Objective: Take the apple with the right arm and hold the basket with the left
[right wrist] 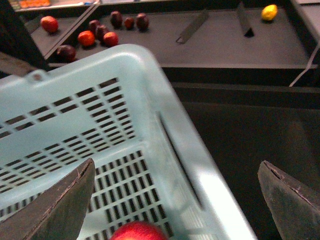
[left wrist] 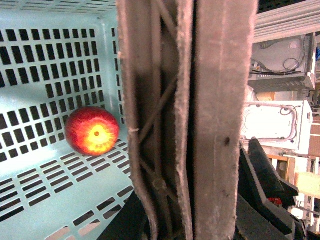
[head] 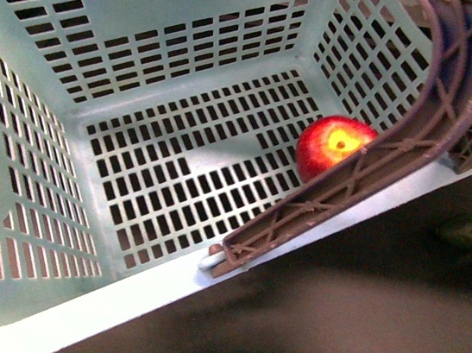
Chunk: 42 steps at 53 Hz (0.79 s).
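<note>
Red-and-yellow apple [head: 334, 146] on the turquoise basket's [head: 195, 23] slotted floor, beside the latticed handle [head: 348, 187]. Below and between right gripper's [right wrist: 175, 200] wide-spread, empty jaws. Left gripper [left wrist: 192, 220] holding handle.

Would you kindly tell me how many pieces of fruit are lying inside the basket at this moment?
1. The apple lies on the slotted floor of the basket, beside the handle; the handle may hide others.

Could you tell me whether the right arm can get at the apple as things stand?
Probably yes: the right claw is open above the basket, and the apple lies uncovered between its fingers; the handle sits close.
</note>
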Each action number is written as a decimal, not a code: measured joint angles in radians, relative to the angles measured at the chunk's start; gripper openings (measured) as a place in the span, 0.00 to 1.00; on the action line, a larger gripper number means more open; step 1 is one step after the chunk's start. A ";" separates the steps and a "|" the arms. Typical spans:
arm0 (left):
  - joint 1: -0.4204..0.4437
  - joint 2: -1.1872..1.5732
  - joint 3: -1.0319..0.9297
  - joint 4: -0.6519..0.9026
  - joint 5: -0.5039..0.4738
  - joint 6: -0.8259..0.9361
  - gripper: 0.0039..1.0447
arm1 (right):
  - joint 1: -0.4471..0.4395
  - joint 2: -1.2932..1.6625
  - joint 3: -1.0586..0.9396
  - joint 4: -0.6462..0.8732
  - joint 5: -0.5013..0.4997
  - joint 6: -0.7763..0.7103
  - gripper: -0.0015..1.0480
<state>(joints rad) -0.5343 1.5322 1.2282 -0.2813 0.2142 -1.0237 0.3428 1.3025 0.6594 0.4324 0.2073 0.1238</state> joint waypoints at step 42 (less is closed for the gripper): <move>0.000 0.000 0.000 0.000 -0.001 -0.001 0.17 | -0.299 -0.652 -0.525 0.076 -0.192 -0.121 0.02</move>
<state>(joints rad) -0.5339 1.5318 1.2282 -0.2813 0.2131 -1.0248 0.0441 0.6502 0.1341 0.5087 0.0158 0.0025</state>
